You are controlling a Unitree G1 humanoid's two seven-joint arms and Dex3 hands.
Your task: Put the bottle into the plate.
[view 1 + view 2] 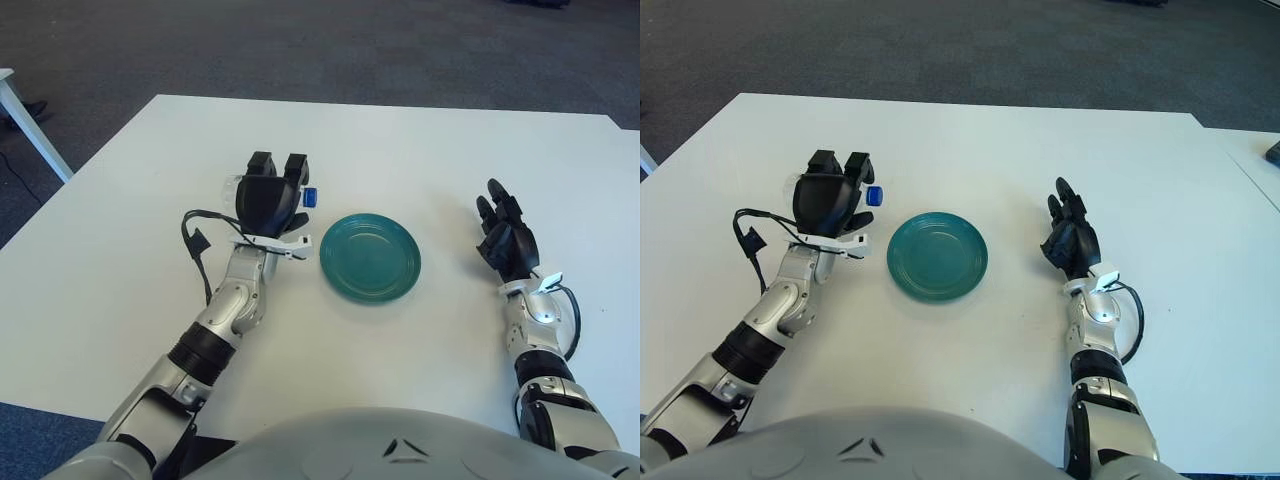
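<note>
The left hand [270,200] is clenched around the bottle [305,197], a clear one whose blue cap pokes out on the hand's right side, and it shows over the white bench [400,150] just left of the plate [370,257]. The green plate lies flat near the bench's middle, with the bottle beside its far-left rim and not on it. The right hand [505,238] shows well to the right of the plate, its dark fingers loose and straight, grasping nothing.
</note>
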